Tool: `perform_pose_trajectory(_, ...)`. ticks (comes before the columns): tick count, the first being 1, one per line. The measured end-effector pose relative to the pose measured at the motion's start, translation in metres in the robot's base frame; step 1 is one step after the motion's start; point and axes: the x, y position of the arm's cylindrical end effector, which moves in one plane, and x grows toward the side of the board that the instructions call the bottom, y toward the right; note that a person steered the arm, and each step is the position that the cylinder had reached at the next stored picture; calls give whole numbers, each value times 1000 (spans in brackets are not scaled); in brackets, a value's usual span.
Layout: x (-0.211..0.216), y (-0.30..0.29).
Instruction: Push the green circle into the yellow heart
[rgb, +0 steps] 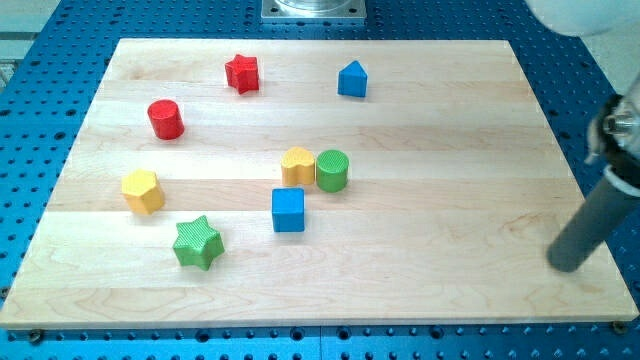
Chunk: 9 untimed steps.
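Board (420, 300): a pale wooden top on a blue perforated base; it filled most of the frame.
Yellow block (142, 191): lay at the left of the frame, shape roughly six-sided, well apart from the task's things.
Red cylinder (165, 119): stood in the upper left.
Green star (197, 243): lay at the lower left.
Red star (242, 73): lay near the top, left of centre.
Blue cube (288, 210): sat just below the yellow heart, near it but apart.
Yellow heart (297, 166): lay near the centre of the frame.
Green circle (332, 170): stood immediately right of the yellow heart; the two appeared to touch, so the task looked complete or nearly so.
Blue block (352, 79): a house-like shape, upper centre-right.
My tip (566, 264): was at the lower right of the frame, moving over the board near its right edge. It was a plain rod with nothing to open or close, and it held and touched nothing.
Key relation: the green circle lay well to the left of, and somewhat above, my tip. The circle-to-heart line ran nearly level, pointing left, and my tip was already on the circle's far side from the heart. Any further push would therefore run leftward.
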Motion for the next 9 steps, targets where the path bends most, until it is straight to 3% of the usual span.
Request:
perform_pose_trajectory(1, -2, 6)
perform_pose_trajectory(2, -2, -63)
perform_pose_trajectory(3, 9, -77)
perform_pose_trajectory(4, 19, -159)
perform_pose_trajectory(6, -16, -262)
perform_pose_trajectory(9, -102, -227)
